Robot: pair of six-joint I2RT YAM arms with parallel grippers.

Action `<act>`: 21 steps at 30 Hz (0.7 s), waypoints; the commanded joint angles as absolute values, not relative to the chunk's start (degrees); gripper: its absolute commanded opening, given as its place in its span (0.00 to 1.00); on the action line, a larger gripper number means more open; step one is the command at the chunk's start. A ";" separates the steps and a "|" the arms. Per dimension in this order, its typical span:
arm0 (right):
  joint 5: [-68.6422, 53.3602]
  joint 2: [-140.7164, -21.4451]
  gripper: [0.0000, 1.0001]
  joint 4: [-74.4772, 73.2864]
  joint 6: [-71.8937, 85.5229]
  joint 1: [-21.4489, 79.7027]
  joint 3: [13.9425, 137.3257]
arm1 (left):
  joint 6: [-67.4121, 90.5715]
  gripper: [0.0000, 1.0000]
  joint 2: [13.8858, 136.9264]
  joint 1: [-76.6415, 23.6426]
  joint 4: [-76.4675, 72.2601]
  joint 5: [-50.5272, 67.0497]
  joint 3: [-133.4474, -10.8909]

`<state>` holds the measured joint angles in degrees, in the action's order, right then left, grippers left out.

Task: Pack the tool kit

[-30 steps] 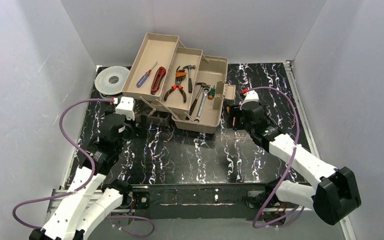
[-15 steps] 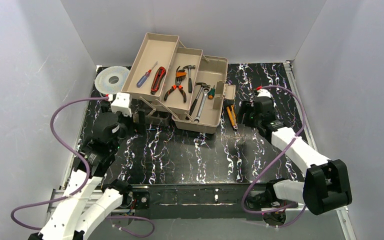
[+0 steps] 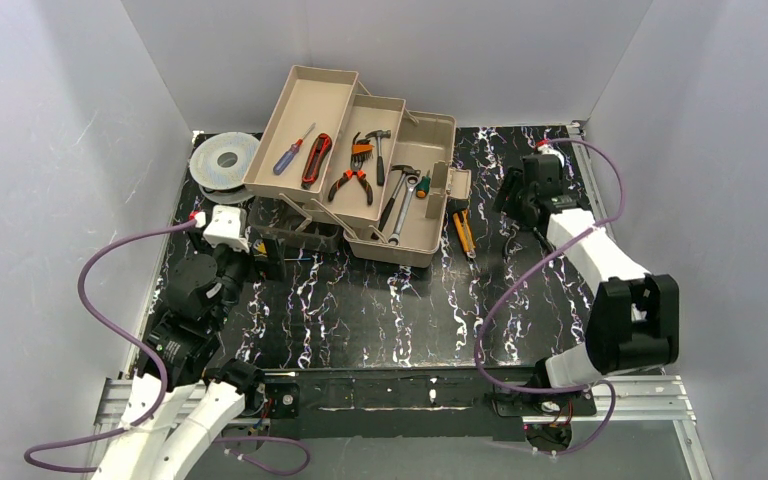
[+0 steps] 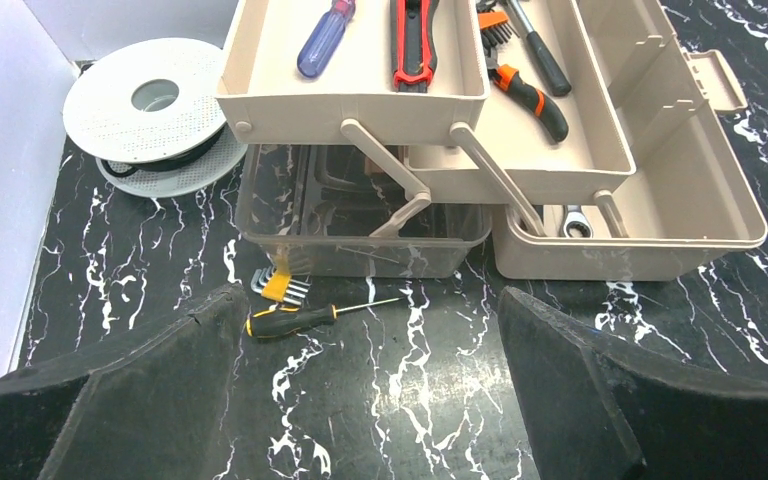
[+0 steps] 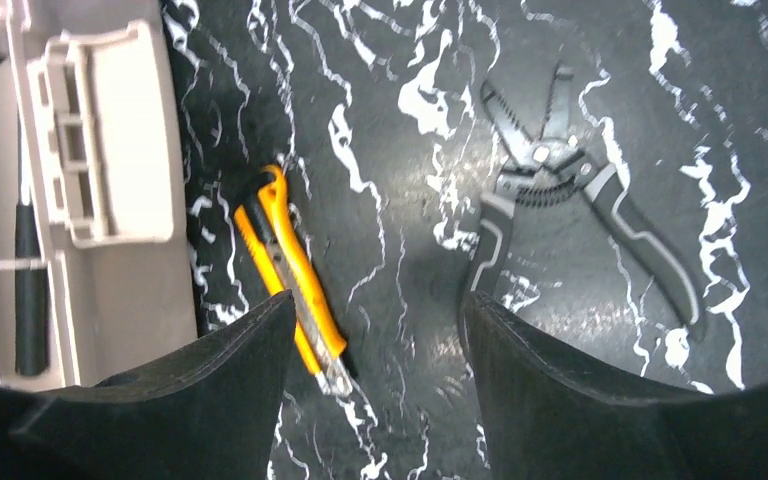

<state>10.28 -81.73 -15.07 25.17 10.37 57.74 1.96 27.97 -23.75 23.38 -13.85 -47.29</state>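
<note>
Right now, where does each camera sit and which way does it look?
Top camera: above and behind the arms, looking down on the table and open toolbox; left arm and right arm show.
Left wrist: faces the toolbox front and a loose screwdriver; open left gripper shows.
Right wrist: looks down on a yellow knife and pliers; open right gripper shows.
Shared: top and right wrist both show the knife.

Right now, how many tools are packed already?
Partly done. The open toolbox's trays already hold a blue screwdriver, red utility knife, orange pliers, two hammers and a wrench. Nothing is in hand: the left gripper and right gripper are open, empty. Left to pack, on the table: yellow utility knife, grey pliers, yellow-black screwdriver, hex keys.
</note>
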 commanded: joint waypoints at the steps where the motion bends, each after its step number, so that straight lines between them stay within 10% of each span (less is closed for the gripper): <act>1: 10.98 -86.40 0.69 -21.17 25.16 8.29 64.90 | 2.29 0.98 26.82 -24.26 21.97 -13.63 -46.85; 10: -8.81 -88.11 0.72 -13.78 21.54 9.50 60.91 | 2.16 0.98 25.32 -24.79 22.49 -14.80 -46.76; 21: 2.12 -101.72 0.72 -21.11 16.54 16.38 68.44 | 1.96 0.98 25.14 -24.74 22.57 -15.16 -46.67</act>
